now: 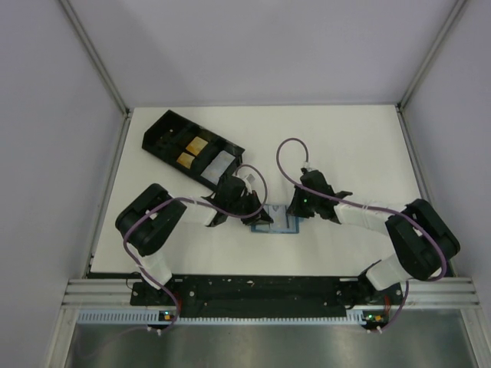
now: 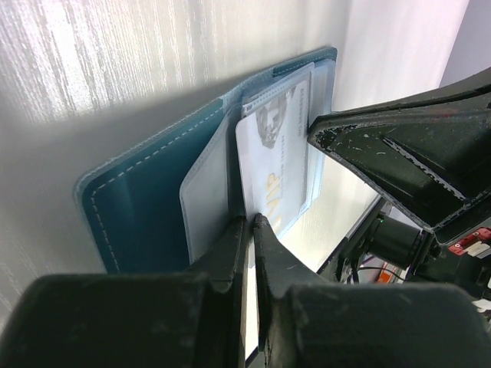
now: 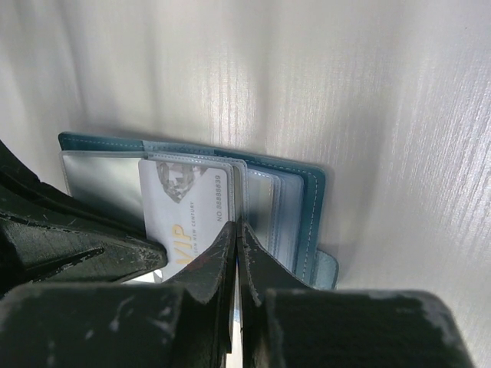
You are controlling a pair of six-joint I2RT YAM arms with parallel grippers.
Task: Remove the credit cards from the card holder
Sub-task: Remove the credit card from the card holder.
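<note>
The blue card holder [image 1: 281,220] lies open on the white table between my two grippers. In the left wrist view the card holder [image 2: 146,207] shows its clear sleeves, one holding a white credit card [image 2: 276,165] with gold VIP lettering. My left gripper [image 2: 250,222] is shut on that card's near edge, a thin white strip running down between its jaws. The right gripper [image 3: 238,227] is shut on the edge of the clear sleeve page beside the same card [image 3: 188,211]. A small pale tab [image 3: 326,268] sticks out of the holder's right edge. From above, the left gripper [image 1: 261,215] and right gripper [image 1: 294,210] face each other across the holder.
A black compartmented tray [image 1: 163,130] sits at the back left, with two yellowish items [image 1: 192,152] and a pale one [image 1: 219,163] in it. The enclosure's walls and white frame rails border the table. Purple cables loop over both arms.
</note>
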